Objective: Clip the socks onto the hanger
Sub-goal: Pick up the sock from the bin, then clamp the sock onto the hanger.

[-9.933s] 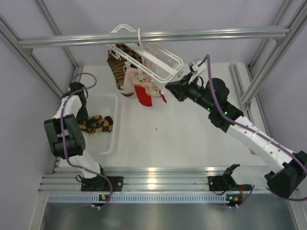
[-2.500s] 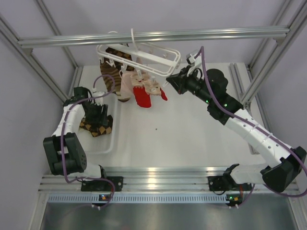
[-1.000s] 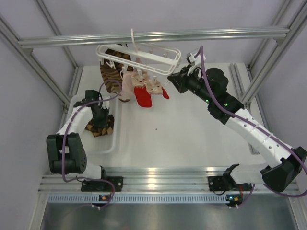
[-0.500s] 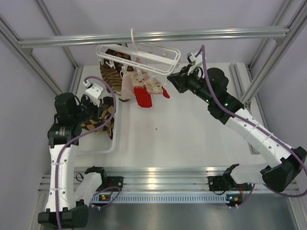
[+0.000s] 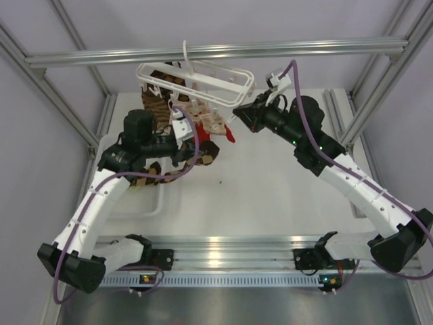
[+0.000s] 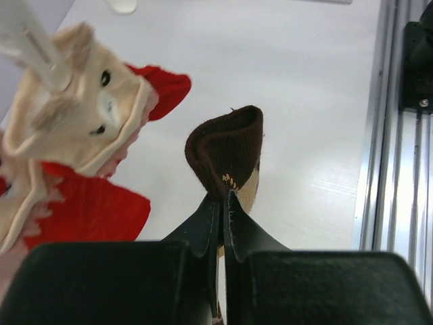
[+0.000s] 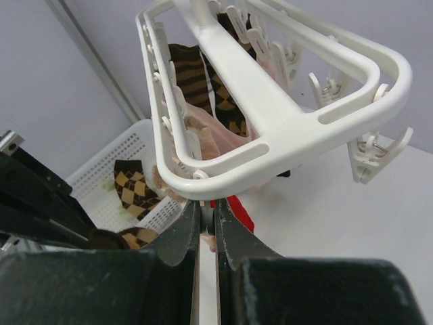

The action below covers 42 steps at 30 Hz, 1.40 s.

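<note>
A checked sock (image 6: 226,149) (off the surface (image 6: 304,81)) is pinched in the left end effector (image 6: 223,198). The hanger (image 7: 270,128) is pinched at its rim by the right end effector (image 7: 206,210).

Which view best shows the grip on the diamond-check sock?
Left wrist: shut jaws pinch the diamond-check sock at its brown end, close up. Top external shows it dangling, grip hidden. Right wrist catches only a scrap.

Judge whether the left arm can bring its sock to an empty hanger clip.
Probably: the left gripper holds the sock near the hanger, where an empty end clip hangs clear.
</note>
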Available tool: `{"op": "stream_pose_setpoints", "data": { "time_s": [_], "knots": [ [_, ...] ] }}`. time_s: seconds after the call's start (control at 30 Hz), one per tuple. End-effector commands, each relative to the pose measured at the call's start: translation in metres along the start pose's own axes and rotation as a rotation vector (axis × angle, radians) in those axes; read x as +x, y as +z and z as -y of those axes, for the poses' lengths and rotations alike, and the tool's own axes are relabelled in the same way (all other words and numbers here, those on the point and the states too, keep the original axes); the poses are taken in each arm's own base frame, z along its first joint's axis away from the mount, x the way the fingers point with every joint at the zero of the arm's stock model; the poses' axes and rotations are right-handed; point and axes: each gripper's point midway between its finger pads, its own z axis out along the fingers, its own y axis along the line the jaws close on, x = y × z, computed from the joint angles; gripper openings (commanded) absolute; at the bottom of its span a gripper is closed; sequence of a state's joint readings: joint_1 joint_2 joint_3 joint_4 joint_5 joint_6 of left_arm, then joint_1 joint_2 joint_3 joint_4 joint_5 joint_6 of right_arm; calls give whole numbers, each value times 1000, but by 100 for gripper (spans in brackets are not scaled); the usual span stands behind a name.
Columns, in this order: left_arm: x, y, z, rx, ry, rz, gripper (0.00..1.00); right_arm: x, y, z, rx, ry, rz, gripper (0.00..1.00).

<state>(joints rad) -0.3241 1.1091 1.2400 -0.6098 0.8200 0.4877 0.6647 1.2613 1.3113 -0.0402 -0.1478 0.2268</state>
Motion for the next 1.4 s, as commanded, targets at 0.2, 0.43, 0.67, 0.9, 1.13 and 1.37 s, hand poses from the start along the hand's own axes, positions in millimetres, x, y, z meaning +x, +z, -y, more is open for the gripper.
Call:
{"op": "stream_pose_setpoints", "data": {
  "time_s": [0.2,0.43,0.67,0.9,1.13,1.37],
  "knots": [
    [-64,32,6,115,75,193,0,-43,-24,-31,-125,45,103,0],
    [-72,51,-6,146,42,233,0,-39,-30,-31,-149,55,65,0],
    [-84,55,-11,141,91,273,0,-35,-32,-29,-152,43,44,0],
    [-93,51,-8,150,100,299,0,-28,-29,-26,-160,19,25,0],
    [-103,52,-14,121,91,323,0,-24,-27,-26,-169,-2,11,0],
    [-114,52,-14,116,90,354,0,-21,-27,-23,-163,-22,2,0]
  ]
}}
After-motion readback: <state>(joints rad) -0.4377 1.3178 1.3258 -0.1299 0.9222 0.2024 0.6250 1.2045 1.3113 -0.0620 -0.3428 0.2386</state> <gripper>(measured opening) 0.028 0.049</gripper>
